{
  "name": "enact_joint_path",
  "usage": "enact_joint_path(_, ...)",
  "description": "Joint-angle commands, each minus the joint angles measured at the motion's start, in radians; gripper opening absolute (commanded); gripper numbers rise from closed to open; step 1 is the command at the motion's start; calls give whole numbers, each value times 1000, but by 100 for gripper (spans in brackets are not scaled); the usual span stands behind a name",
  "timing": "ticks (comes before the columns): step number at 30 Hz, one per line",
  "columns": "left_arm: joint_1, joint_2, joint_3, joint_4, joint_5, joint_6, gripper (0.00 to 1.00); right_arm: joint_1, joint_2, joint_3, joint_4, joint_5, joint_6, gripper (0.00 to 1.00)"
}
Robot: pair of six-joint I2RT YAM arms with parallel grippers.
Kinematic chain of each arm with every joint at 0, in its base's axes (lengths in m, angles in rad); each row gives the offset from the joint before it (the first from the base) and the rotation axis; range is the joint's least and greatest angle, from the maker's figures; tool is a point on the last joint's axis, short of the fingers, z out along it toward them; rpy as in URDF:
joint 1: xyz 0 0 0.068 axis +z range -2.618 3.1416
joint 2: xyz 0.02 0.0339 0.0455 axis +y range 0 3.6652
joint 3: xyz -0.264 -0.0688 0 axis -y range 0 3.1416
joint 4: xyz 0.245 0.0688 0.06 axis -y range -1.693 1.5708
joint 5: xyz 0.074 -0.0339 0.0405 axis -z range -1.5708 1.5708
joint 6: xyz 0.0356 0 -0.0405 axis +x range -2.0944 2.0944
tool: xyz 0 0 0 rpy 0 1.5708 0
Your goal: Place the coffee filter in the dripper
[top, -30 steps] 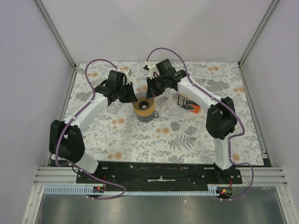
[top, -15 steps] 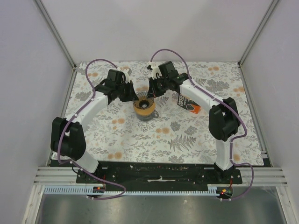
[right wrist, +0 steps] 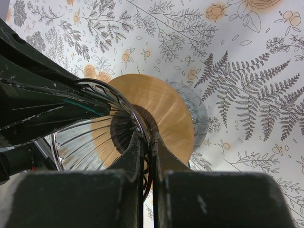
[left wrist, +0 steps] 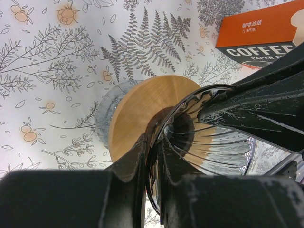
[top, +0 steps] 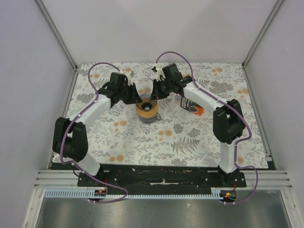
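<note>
Two sets of jaws on upright dripper (top: 147, 109), mouth up

Near half of desk (top: 142, 137) is open, wide room betw. the 2 arms. Centre blocked: dripper (top: 147, 108) sits on glass cup (left wrist: 105, 109), w/ left gripper (left wrist: 153, 147) and right gripper (right wrist: 148, 142) clamped on its rim from far-left and far-right. Only its near side is free. Coffee packet (top: 191, 105) lies just right, partly under right arm. Walls (top: 28, 71) close off left, right, far.
</note>
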Motion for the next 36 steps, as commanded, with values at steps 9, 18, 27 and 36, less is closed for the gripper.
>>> enact_joint_path(9,-8,132,-84,-156,-122,-10,2,60,72,-122,-73,52,-80,0)
enact_joint_path(18,-2,104,-141,-124,-158,-3,2,66,51,-214,-17,41,-59,0)
enact_joint_path(27,4,97,18,-185,-33,24,5,68,-18,-137,-43,-3,-69,25)
enact_joint_path(36,6,23,64,-193,-21,72,13,68,-49,1,-105,-16,-95,41)
